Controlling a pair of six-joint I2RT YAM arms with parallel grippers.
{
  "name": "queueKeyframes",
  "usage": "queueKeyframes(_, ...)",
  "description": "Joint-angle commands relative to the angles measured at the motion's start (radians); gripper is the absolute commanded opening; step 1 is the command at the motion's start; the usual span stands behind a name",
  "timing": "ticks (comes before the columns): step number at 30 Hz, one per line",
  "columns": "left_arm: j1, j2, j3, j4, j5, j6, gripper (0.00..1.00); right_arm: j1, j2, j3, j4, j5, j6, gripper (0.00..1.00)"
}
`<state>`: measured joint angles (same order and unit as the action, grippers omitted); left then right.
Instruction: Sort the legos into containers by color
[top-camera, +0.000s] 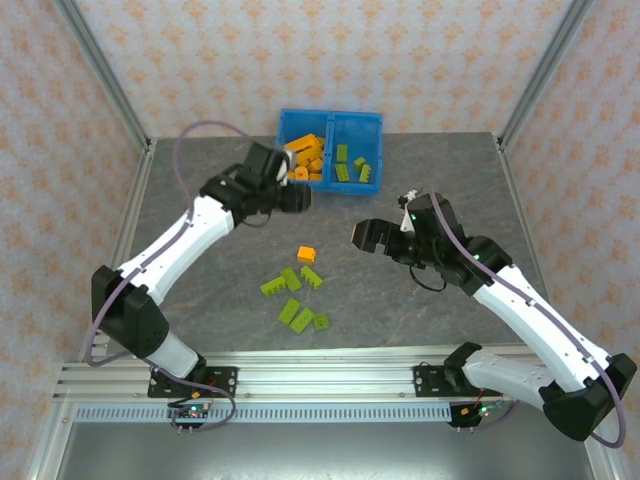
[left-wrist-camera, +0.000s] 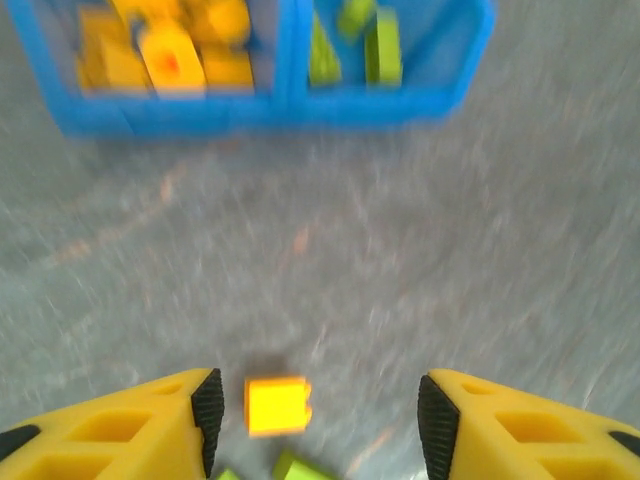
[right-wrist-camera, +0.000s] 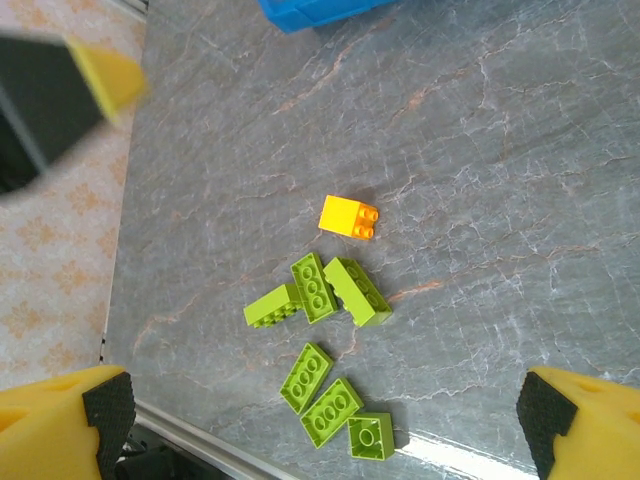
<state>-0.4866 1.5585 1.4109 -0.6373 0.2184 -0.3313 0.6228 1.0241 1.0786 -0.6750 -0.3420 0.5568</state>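
Note:
The blue bin (top-camera: 330, 123) stands at the back of the table, orange legos (top-camera: 306, 158) in its left container and green legos (top-camera: 357, 167) in its right one. One orange brick (top-camera: 306, 254) lies alone mid-table, with several green bricks (top-camera: 296, 292) just nearer. My left gripper (top-camera: 293, 197) hovers open and empty in front of the bin; from the wrist its gripper (left-wrist-camera: 322, 425) frames the orange brick (left-wrist-camera: 277, 405) far below. My right gripper (top-camera: 362, 237) is open and empty, right of the loose bricks. In its wrist view the gripper (right-wrist-camera: 325, 415) spans the green bricks (right-wrist-camera: 315, 285) and the orange brick (right-wrist-camera: 349, 217).
Metal frame posts and patterned walls close off the table on both sides and at the back. An aluminium rail (top-camera: 330, 382) runs along the near edge. The grey marble tabletop (top-camera: 200, 290) is bare to the left of the bricks.

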Motion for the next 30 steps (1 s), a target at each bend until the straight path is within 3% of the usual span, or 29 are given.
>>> queueKeyframes(1, -0.032, 0.034, -0.134, 0.054, 0.006, 0.019, 0.63, 0.002, 0.003, 0.006, 0.032, -0.014, -0.015, 0.99)
queueKeyframes(4, -0.067, 0.086, -0.177, 0.092, -0.017, 0.004, 0.70, 0.002, 0.000, 0.003, 0.029, -0.014, -0.013, 0.99)
queueKeyframes(10, -0.084, 0.230, -0.149, 0.145, -0.057, 0.019, 0.98, 0.002, -0.029, -0.014, 0.013, 0.001, -0.003, 0.99)
queueKeyframes(14, -0.090, 0.316, -0.125, 0.155, -0.067, 0.034, 1.00, 0.002, -0.054, -0.018, -0.005, 0.023, 0.001, 0.99)
queueKeyframes(17, -0.091, 0.345, -0.128, 0.165, -0.064, 0.031, 0.93, 0.002, -0.065, -0.022, -0.009, 0.033, 0.001, 0.99)
queueKeyframes(25, -0.091, 0.369, -0.166, 0.198, -0.072, 0.001, 0.41, 0.002, -0.065, -0.025, -0.006, 0.028, 0.007, 0.99)
queueKeyframes(30, -0.087, 0.275, -0.096, 0.150, -0.110, 0.015, 0.36, 0.002, -0.071, -0.018, -0.015, 0.034, 0.006, 0.99)
